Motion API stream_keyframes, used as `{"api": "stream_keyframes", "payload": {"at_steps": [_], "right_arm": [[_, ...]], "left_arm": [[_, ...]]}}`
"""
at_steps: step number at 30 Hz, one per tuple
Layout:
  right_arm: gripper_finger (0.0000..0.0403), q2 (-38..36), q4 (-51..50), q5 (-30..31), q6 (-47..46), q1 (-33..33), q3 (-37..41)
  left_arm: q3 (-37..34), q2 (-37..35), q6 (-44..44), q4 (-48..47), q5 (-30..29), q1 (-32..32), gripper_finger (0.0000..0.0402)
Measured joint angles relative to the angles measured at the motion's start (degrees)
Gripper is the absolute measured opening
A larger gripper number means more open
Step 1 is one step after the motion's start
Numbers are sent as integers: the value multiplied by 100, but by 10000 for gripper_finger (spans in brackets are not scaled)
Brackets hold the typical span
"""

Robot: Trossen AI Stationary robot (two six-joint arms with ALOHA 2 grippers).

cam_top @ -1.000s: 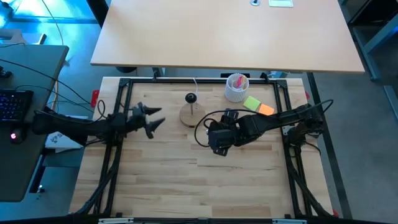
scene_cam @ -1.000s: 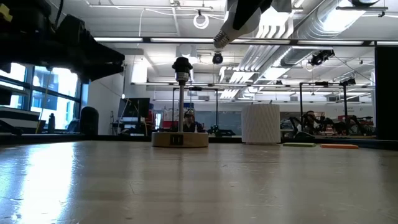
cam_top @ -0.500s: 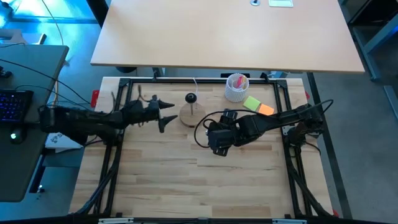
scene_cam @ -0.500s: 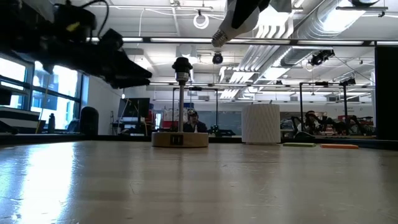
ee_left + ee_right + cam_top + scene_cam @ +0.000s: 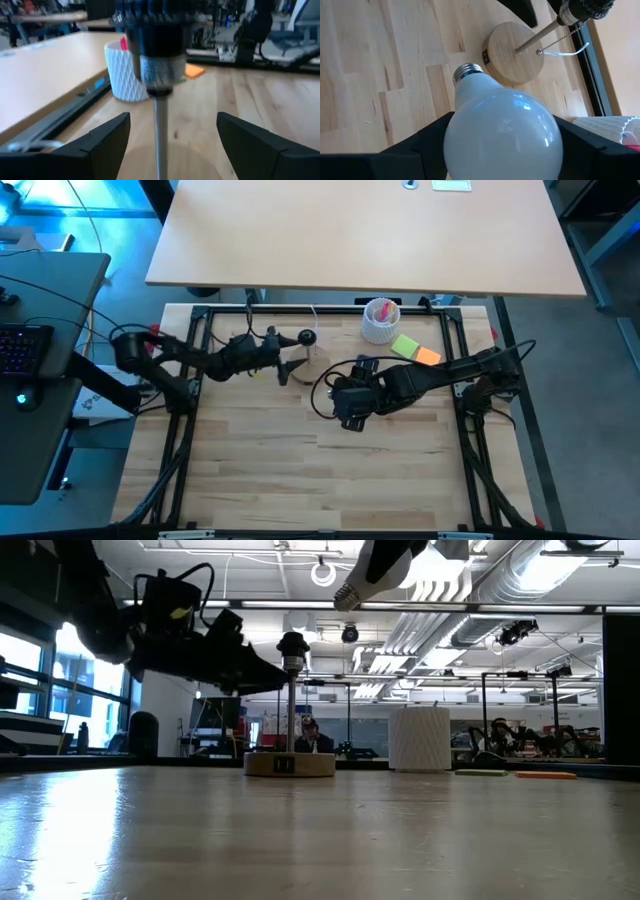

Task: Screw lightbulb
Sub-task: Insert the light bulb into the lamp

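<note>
So the right gripper (image 5: 350, 406) has its fingers clamped around the glass end of the lightbulb (image 5: 502, 132), held up in the air over the middle of the surface (image 5: 300, 470), not resting on anything; in the right wrist view the bulb's long axis runs from the fingers out to its screw base, and that base aims down toward the wooden disc stand (image 5: 516, 52), a bit short of it and off to one side; the black socket (image 5: 291, 645) sits on top of a thin upright rod, so my guess is the bulb has to be brought over and stood upright before the threads can catch; the left gripper (image 5: 290, 367) is way nearer, fingers spread wide on either side of the rod (image 5: 160, 130) just under the socket, not touching it as far as I can tell; probably there to steady the stand; there's a little dark label on the disc edge but I can't read it, no brands anywhere.
</note>
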State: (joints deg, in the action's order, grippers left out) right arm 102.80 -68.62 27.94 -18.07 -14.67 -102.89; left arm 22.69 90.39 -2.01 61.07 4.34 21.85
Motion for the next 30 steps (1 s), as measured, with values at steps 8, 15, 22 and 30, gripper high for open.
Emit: {"api": "stream_keyframes", "payload": {"at_steps": [8,15,22,30], "right_arm": [[264,-2,33,-2,5,2,0],[264,-2,30,-2,7,-38,0],[264,-2,54,-4,8,-38,0],[264,-4,70,-2,3,-38,0]], "left_arm": [[744,947,314,98,147,-23,224],[660,1009,479,-182,142,-18,159],[521,871,442,-128,51,-23,129],[525,745,432,-169,23,-23,98]]}}
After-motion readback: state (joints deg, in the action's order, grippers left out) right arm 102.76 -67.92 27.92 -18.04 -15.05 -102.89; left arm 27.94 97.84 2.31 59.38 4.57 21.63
